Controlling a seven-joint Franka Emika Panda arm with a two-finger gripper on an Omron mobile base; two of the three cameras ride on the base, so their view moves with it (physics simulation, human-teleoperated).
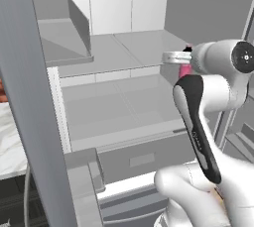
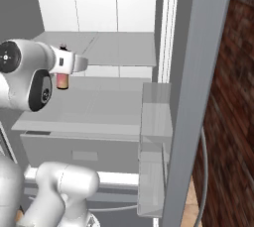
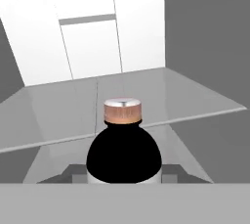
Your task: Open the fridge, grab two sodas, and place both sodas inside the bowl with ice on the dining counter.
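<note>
The fridge (image 1: 124, 112) stands open, with its pale shelves bare. My gripper (image 1: 182, 58) reaches into it from the right and is shut on a soda (image 1: 185, 70), a slim pink bottle with a dark neck. From the other side, the gripper (image 2: 67, 64) holds the soda (image 2: 62, 80) upright in front of the middle shelf. Seen from the hand, the soda (image 3: 123, 154) sits close between the fingertips, its dark shoulder and coppery cap rising before the glass shelf (image 3: 146, 96).
The left fridge door (image 1: 30, 102) stands open close on the left, with a door bin (image 1: 64, 28). The right fridge door (image 2: 198, 97) and its bins (image 2: 155, 122) hem in the right. A brick wall (image 2: 233, 122) lies beyond. A marble top (image 1: 10, 141) shows at far left.
</note>
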